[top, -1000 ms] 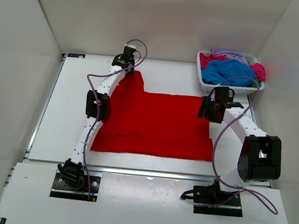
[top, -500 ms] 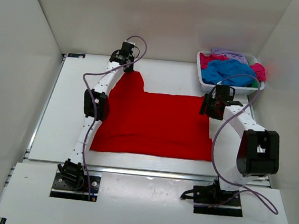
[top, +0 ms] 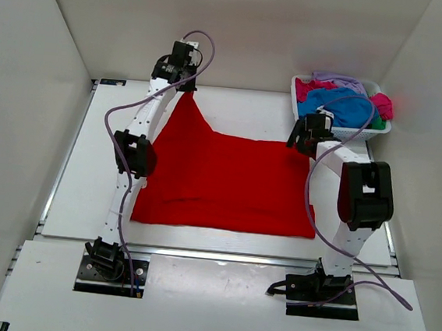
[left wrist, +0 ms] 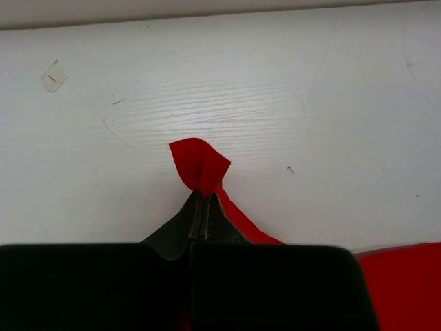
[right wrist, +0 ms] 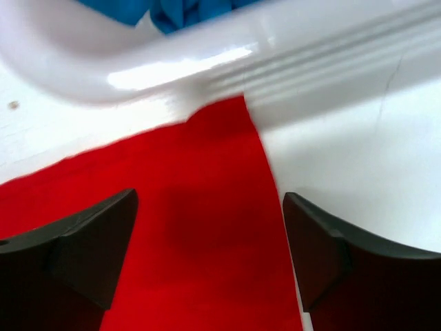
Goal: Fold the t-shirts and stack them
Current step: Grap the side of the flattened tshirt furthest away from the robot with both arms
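One red t-shirt (top: pixel 227 182): lying spread on the table (top: pixel 96 161), its far-left corner being drawn into a peak.
Left gripper (left wrist: pixel 203 210): pinching that red corner tight.
Right gripper (right wrist: pixel 207 255): hovering, jaws wide apart, over the shirt's far-right corner, just beside the basket (right wrist: pixel 207 62).
Other t-shirts (top: pixel 340 106): sitting heaped in the basket.

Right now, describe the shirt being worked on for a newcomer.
On the white table, dead centre, the red t-shirt lies spread out. Unlike the shirts bunched in the far-right basket, it lies alone, one corner pinched by the left end effector.
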Motion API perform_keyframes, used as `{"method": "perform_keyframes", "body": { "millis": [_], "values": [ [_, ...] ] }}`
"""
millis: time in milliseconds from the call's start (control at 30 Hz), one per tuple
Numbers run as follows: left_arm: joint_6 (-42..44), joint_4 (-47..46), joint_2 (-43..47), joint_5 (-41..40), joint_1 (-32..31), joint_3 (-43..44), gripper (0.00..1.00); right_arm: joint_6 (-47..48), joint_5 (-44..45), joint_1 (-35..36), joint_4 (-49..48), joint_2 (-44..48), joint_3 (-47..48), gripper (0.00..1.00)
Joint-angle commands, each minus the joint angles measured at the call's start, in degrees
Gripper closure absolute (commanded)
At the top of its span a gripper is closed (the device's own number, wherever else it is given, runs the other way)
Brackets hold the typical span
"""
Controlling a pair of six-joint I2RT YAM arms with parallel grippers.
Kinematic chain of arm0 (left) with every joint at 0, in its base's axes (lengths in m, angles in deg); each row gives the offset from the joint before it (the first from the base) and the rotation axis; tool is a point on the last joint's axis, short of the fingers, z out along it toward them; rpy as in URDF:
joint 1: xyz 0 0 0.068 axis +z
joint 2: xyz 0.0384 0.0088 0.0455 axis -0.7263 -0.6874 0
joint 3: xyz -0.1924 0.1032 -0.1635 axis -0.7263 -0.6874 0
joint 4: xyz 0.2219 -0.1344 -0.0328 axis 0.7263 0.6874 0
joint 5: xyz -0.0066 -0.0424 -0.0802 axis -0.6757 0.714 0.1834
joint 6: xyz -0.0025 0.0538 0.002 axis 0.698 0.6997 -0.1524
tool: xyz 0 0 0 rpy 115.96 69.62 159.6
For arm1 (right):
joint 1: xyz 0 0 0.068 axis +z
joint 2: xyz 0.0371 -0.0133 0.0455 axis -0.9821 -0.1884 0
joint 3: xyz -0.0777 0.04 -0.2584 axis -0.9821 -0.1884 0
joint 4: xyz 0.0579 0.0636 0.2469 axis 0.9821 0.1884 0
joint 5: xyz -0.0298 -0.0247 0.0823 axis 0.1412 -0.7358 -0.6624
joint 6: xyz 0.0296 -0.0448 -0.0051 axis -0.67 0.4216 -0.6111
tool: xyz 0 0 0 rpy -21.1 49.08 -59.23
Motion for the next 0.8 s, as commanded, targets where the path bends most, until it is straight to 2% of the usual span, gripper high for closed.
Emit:
{"method": "perform_keyframes", "body": {
  "millis": [0, 167, 267, 333, 533, 600, 633, 767],
  "values": [
    [0.34, 1.6, 4.25, 1.14, -0.02, -0.87, 1.0, -1.35, 3.87, -0.72, -2.73, -3.53, 4.84, 0.14],
    [0.43, 2.04, 4.6, 1.59, 0.33, -0.79, 1.0, -0.74, 4.23, -1.6, -1.39, -7.49, 8.02, 0.14],
    [0.6, 2.21, 4.34, 1.94, 0.5, -0.61, 1.0, -0.92, 4.05, -1.86, 0.35, -9.34, 11.09, 0.21],
    [0.43, 2.91, 4.43, 1.94, 0.24, -0.44, 1.0, -0.74, 4.05, -2.21, 0.71, -10.4, 12.76, 0.3],
    [0.43, 3.36, 4.95, 1.94, 0.5, -0.87, 1.0, -0.48, 3.08, -1.86, 6.68, -15.05, 19.8, 0.35],
    [0.43, 3.88, 5.31, 1.85, 0.77, -0.96, 1.0, -0.39, 3.61, -1.6, 7.48, -15.41, 20.77, 0.58],
    [0.52, 4.14, 5.57, 1.85, 0.94, -1.14, 1.0, -0.91, 3.53, -1.16, 8.0, -15.23, 20.85, 0.6],
    [0.17, 4.85, 6.45, 1.94, 1.38, -1.84, 1.0, -2.14, 3.96, -0.73, 8.71, -15.05, 19.89, 0.56]
  ]
}}
